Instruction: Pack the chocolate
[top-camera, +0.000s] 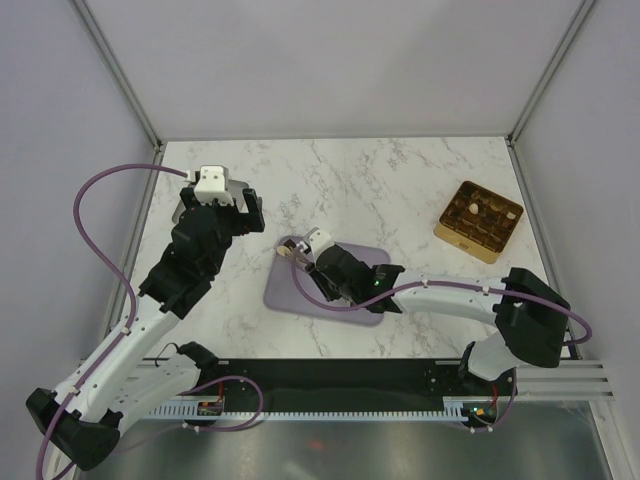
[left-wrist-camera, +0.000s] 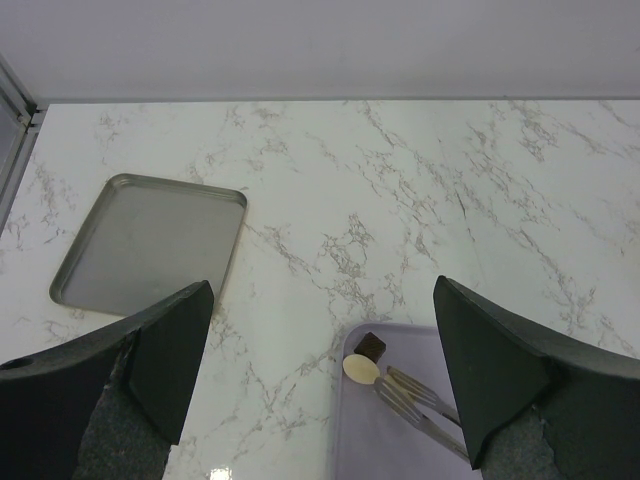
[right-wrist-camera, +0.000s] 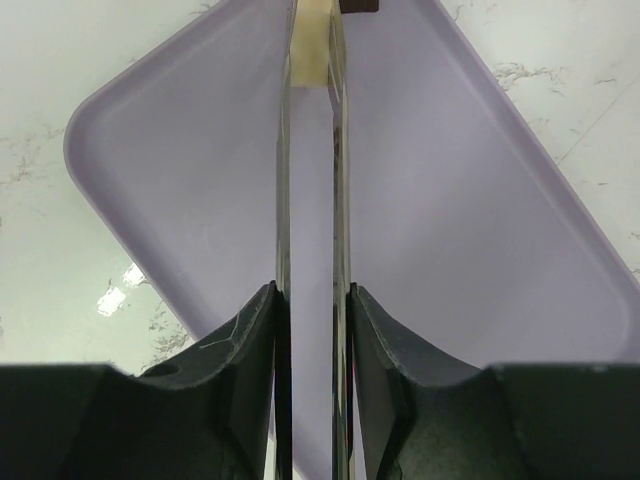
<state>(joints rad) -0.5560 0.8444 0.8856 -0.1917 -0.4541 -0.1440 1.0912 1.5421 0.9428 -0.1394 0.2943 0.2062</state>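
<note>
Right gripper (right-wrist-camera: 312, 300), partly closed on the tongs (right-wrist-camera: 285, 180), holds their tips just short of a cream chocolate (right-wrist-camera: 312, 50) at the tray's (right-wrist-camera: 180, 160) 10 o'clock corner, where an off-centre squeeze could squirt it free; left gripper (left-wrist-camera: 320, 345) gapes empty.

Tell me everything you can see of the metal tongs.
The metal tongs are slim, shiny and silver-grey, with two long flat arms running nearly parallel and a narrow gap between them. The right gripper clamps them, one finger on each arm. They reach out over the lilac tray, and their tips sit to one side of a cream-white chocolate, not pinching it. A dark brown chocolate lies just beyond. Whether the tips touch the tray is unclear.
</note>
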